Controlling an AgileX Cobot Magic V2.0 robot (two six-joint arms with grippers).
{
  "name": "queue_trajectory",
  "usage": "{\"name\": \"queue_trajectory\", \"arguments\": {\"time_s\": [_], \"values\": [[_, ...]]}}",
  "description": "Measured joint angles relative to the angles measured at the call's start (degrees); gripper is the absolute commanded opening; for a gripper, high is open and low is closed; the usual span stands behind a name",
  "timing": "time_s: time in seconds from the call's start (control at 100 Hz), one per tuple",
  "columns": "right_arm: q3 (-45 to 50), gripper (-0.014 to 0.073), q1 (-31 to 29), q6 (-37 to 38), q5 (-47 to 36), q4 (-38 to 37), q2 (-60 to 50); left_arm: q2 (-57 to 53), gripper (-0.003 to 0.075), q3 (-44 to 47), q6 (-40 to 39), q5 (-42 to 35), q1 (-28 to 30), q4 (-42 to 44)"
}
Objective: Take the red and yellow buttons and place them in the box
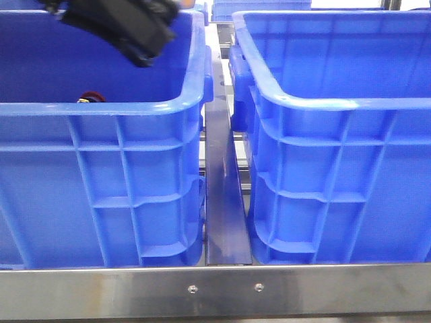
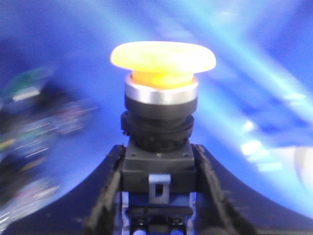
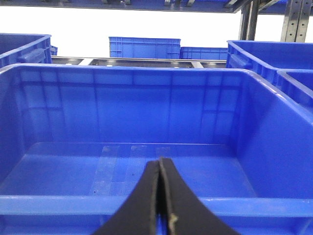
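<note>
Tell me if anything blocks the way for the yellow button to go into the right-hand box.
Only the bin walls: the left gripper holds the yellow button in the left bin, so it must clear both rims; the right box looks open.

Both bins, the left crate (image 1: 135,175) and the right crate (image 1: 337,175), look like glossy moulded blue plastic with ribbed walls. The front rail (image 1: 222,291) is brushed metal with a dull sheen. The yellow button (image 2: 163,56) has a smooth, translucent, shiny cap, a polished metal collar and a matt black plastic body.
</note>
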Motion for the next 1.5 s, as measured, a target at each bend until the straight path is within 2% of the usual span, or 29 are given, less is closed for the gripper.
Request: {"name": "queue_trajectory", "arguments": {"time_s": [0.21,0.42,0.58,0.72,1.1,1.14,1.19,1.26,1.31,1.38,1.43,1.5], "values": [[0.00,-0.0067,0.00,0.00,0.00,0.00,0.00,0.00,0.0059,0.00,0.00,0.00,-4.11,0.00],[-0.64,-0.0067,0.00,0.00,1.31,0.00,0.00,0.00,0.0059,0.00,0.03,0.00,-4.79,0.00],[-7.78,-0.0067,0.00,0.00,9.96,0.00,0.33,0.00,0.0059,0.00,0.03,0.00,-4.79,0.00],[-15.45,-0.0067,0.00,0.00,16.85,0.00,5.45,0.00,0.0059,0.05,0.13,0.00,-4.79,0.00],[-38.45,-0.0060,0.00,0.00,38.94,0.45,32.66,0.00,0.0059,0.05,0.13,0.00,-4.79,0.00],[-40.76,-0.0034,0.00,0.00,40.48,0.88,35.17,0.00,0.0059,0.05,0.13,0.00,-4.79,0.00],[-43.22,0.0039,0.00,0.00,42.20,1.93,38.87,0.00,0.0059,0.05,0.13,0.00,-4.91,0.00],[-46.10,0.0213,0.00,0.00,43.66,4.36,42.69,0.00,0.0059,0.05,0.13,0.00,-4.91,0.00],[-47.69,0.0370,0.12,-0.28,44.05,6.88,44.84,0.00,0.0059,0.05,0.13,0.00,-4.91,0.00],[-49.58,0.0518,0.73,-1.41,44.46,11.39,47.21,0.00,0.0059,0.05,0.13,0.00,-4.91,0.00],[-50.76,0.0559,1.46,-2.68,44.70,15.35,48.44,0.00,0.0059,0.05,0.13,0.00,-4.91,0.00],[-52.22,0.0559,2.98,-4.47,44.70,22.05,49.98,0.00,0.0059,0.05,0.13,0.00,-4.91,0.00]]}}
